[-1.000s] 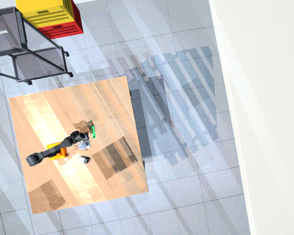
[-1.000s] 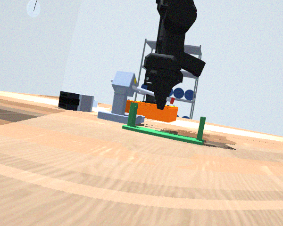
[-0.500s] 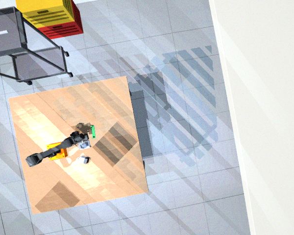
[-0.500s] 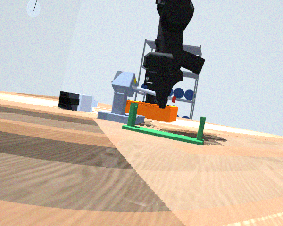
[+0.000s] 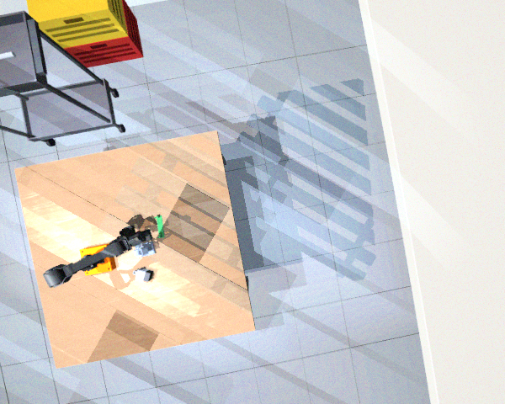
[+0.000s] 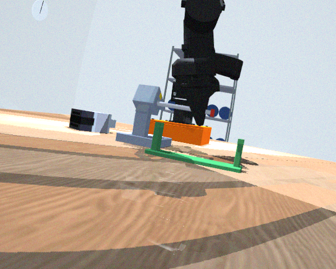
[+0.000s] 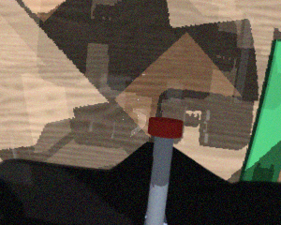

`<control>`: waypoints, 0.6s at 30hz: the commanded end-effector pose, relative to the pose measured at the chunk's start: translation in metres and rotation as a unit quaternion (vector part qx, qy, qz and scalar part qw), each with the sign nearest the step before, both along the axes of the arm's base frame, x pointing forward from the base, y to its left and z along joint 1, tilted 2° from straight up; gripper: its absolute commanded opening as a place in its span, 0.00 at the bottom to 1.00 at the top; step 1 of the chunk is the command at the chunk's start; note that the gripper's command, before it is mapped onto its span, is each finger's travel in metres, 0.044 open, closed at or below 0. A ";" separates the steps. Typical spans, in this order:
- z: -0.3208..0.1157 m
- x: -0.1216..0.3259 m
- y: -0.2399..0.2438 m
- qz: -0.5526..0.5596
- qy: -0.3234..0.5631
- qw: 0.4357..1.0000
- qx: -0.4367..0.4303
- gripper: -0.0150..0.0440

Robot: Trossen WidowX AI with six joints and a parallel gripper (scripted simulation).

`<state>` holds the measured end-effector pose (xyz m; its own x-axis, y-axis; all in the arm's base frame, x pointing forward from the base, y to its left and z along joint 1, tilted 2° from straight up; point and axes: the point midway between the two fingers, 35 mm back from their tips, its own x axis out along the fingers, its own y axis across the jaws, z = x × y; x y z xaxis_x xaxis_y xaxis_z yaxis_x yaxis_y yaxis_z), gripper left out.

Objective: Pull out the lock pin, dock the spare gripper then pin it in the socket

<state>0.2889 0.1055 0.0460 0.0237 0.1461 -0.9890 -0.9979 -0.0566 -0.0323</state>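
The blue-grey mount (image 5: 145, 249) (image 6: 146, 93) stands on the table with its angled socket head up. The lock pin (image 6: 173, 106) (image 7: 159, 202), a thin grey rod with a red end, slants out of the head's right side in the exterior view; no stub shows on the other side. My gripper (image 6: 200, 112) (image 7: 156, 150) is shut on the pin near its red end, above the table. How deep the pin sits in the socket is hidden. The spare gripper (image 5: 145, 273) (image 6: 88, 120), a black and grey block with a short spigot, lies on the table beside the mount.
A green cradle (image 5: 159, 226) (image 6: 197, 160) (image 7: 271, 108) with two upright posts stands close to the mount. An orange block (image 5: 104, 266) (image 6: 180, 132) sits beneath the arm. A cart (image 5: 9, 52) and crates (image 5: 87, 32) stand on the floor beyond the table.
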 end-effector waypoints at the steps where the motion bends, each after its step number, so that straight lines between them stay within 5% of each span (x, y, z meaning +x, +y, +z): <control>1: 0.002 0.000 0.004 0.000 0.001 1.000 0.005 0.25; 18: 0.004 -0.001 0.016 0.001 -0.001 1.000 0.004 0.25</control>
<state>0.2883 0.1186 0.0498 0.0251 0.1533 -0.9879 -0.9976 -0.0602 -0.0347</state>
